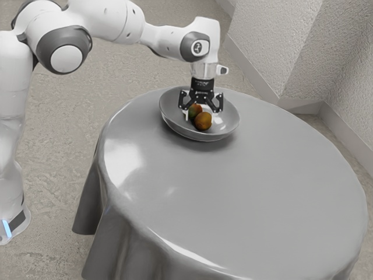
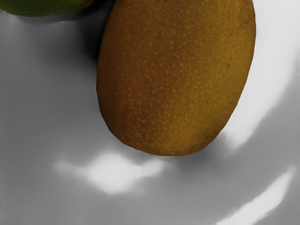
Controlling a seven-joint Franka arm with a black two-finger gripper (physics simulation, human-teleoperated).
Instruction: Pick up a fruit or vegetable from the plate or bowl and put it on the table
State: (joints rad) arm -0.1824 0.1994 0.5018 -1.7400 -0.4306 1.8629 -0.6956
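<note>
The brown fruit is sitting in the bowl, just toward six o'clock of its middle on the exterior view's clock face, and the sloping wall is probably keeping it from rolling outward. The green-and-red fruit is lying close by at its eleven o'clock; whether the two are touching, nobody is able to tell. And here is the pincer, hanging low over the pair, its fingers standing wide apart and gripping nothing! The arm is reaching in from ten o'clock, the hand pointing down, presumably so the fingers are straddling a fruit without catching the rim. The bowl is resting near the table's eleven o'clock edge, so a set-down toward four o'clock is looking sensible. Lifting is what's needing doing first, and that smooth, rounded skin could be slipping if the squeeze is landing off-centre.
</note>
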